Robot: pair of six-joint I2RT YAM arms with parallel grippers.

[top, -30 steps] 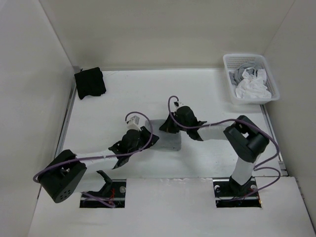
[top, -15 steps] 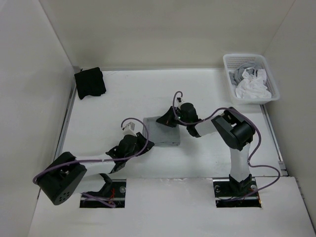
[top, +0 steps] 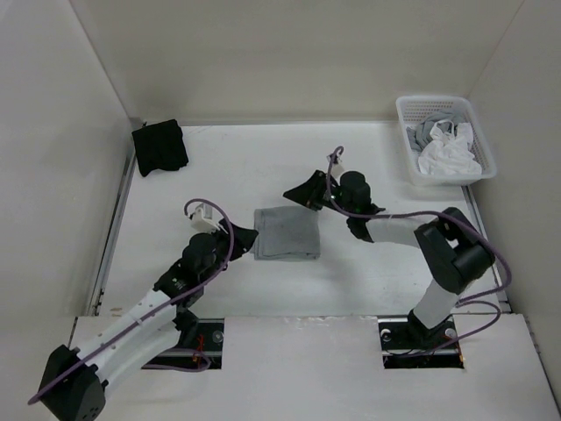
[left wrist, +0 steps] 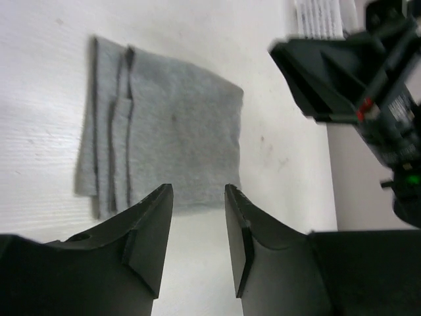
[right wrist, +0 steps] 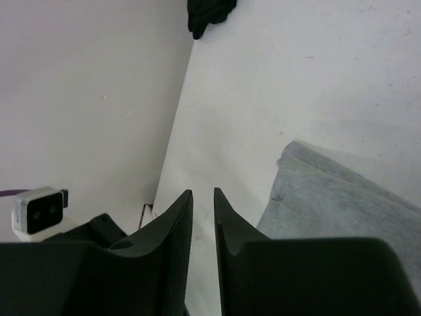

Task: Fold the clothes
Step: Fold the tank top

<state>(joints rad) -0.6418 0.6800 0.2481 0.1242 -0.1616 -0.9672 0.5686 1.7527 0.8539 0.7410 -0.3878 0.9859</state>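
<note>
Tank top [top: 287, 233]: grey, folded to a compact rectangle, lying flat approx mid-table.
Tank top, L wrist view: tank top [left wrist: 171, 141] fills centre of the view, w/ stacked fold edges showing along one side.
Tank top, R wrist view: only one corner of the tank top [right wrist: 342, 204] in view, low at 4 o'clock of the frame.
Table [top: 202, 175]: white, walled on three sides.
L arm [top: 131, 320]: reaches in from approx 7 o'clock of the tank top, raised well above the table.
L jaws: spread, nothing btwn them. Fingers [left wrist: 148, 230] sit at 9 o'clock of the tank top in the top view, just beside its edge. Can't tell if they touch the cloth.
R arm [top: 394, 230]: comes in from approx 4 o'clock, forearm passing the tank top's 3 o'clock side.
R jaws: parted by a narrow slit only, bare table seen thru the gap, holding nothing. Fingers [right wrist: 174, 224] sit at approx 12–1 o'clock of the tank top, just past its far edge and not on it.
Black cloth [top: 159, 146]: folded, in the 10 o'clock corner of the table, well apart from tank top and both arms.
Basket [top: 431, 100]: white, slotted, in the 2 o'clock corner of the table.
Basket contents: crumpled white garment [top: 449, 158] w/ grey garment [top: 429, 132] beside it.
</note>
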